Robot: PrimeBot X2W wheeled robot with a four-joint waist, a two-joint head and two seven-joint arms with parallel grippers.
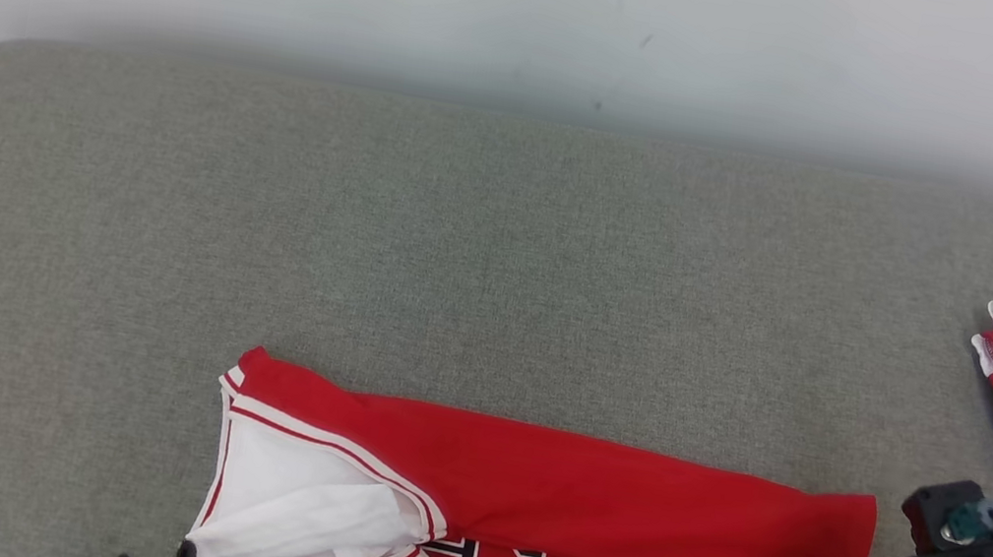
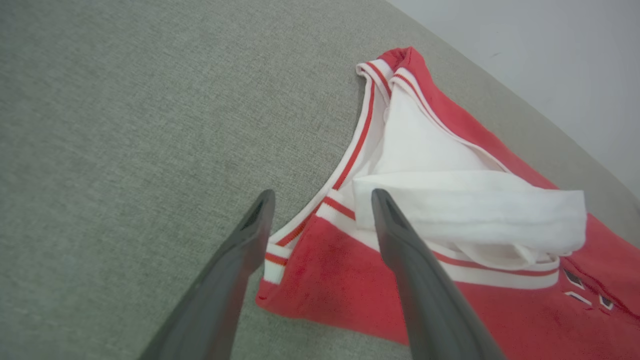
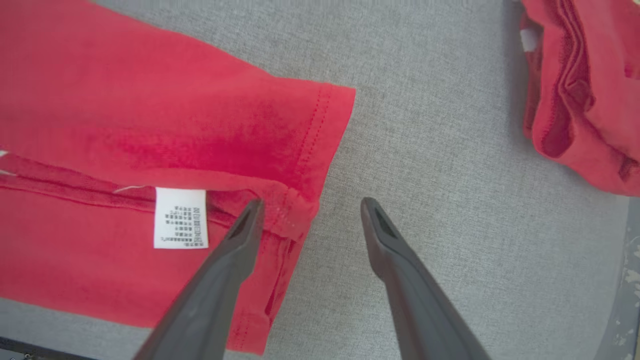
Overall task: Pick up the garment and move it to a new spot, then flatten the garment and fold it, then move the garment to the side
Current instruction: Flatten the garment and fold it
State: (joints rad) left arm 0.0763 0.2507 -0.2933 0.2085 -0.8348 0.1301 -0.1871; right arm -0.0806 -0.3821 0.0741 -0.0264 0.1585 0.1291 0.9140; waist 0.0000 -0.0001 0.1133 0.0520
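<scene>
Garment [image 1: 573, 490] lies folded lengthwise at the near edge of the grey surface [image 1: 462, 243], our left gripper [image 2: 322, 195] and right gripper [image 3: 310, 202] both spread apart over its ends, so we judge more folding and the move aside remain.

A wide table [image 1: 499, 259] covered with grey woven cloth lies under the left claw [image 2: 322, 200] and under the right claw [image 3: 311, 205], and it goes on far ahead of both. Its far corners are rounded. Beyond its far edge, ahead of the claws, stands a plain pale wall [image 1: 538, 16] with a few small dark marks. To the right of the right claw, past the table's edge, a narrow strip of scuffed grey floor [image 3: 627, 280] shows. The light is soft and even.
</scene>
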